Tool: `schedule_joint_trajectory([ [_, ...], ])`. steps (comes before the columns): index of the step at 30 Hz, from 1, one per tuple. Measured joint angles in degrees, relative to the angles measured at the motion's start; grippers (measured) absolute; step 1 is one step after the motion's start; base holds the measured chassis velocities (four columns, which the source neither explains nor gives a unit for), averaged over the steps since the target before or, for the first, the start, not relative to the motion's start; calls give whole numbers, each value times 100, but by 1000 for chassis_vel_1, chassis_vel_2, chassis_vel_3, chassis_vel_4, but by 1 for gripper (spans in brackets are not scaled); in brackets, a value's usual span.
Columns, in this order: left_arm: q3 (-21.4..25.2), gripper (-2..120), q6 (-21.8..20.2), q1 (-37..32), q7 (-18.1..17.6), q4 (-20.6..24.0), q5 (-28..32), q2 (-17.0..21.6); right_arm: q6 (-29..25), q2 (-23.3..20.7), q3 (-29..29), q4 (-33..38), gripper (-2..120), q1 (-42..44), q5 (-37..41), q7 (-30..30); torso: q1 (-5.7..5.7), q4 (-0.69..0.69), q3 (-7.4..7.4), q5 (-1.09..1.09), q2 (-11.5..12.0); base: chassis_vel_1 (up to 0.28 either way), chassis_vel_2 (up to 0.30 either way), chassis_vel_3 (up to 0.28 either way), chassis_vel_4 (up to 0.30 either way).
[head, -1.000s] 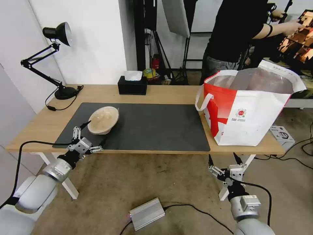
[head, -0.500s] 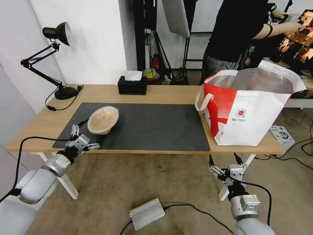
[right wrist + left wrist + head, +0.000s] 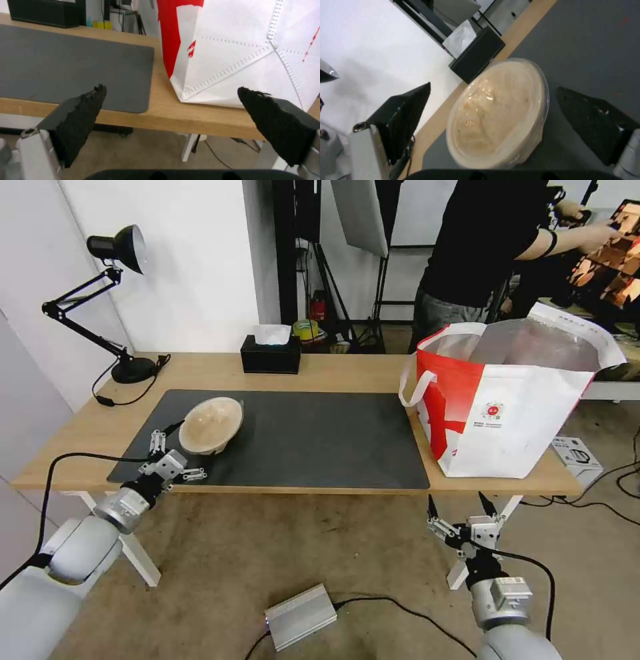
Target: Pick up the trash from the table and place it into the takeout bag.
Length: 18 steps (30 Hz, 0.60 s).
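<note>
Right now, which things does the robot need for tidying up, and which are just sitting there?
For the job:
- beige pulp bowl, on the dark grey mat
- takeout bag, standing on the table
- left hand, open, right by the bowl

Just sitting there:
- black tissue box
- desk lamp
- right hand, open, below the table edge

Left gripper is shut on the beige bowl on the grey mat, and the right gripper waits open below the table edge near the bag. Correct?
Not quite. The left gripper is open, its fingers either side of the beige bowl without touching, as the left wrist view shows. The rest stands.
</note>
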<state>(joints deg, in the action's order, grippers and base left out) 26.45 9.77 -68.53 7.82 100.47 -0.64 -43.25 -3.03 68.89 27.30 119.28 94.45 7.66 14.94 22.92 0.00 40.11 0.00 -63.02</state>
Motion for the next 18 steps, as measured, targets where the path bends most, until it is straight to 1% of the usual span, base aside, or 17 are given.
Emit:
schedule_joint_trajectory([
  [18,-252,100,1,218,4,-188,-6,-22,0,12,1,2,100,3,-16,8,0,0,0,0,0,0,0,0,0],
])
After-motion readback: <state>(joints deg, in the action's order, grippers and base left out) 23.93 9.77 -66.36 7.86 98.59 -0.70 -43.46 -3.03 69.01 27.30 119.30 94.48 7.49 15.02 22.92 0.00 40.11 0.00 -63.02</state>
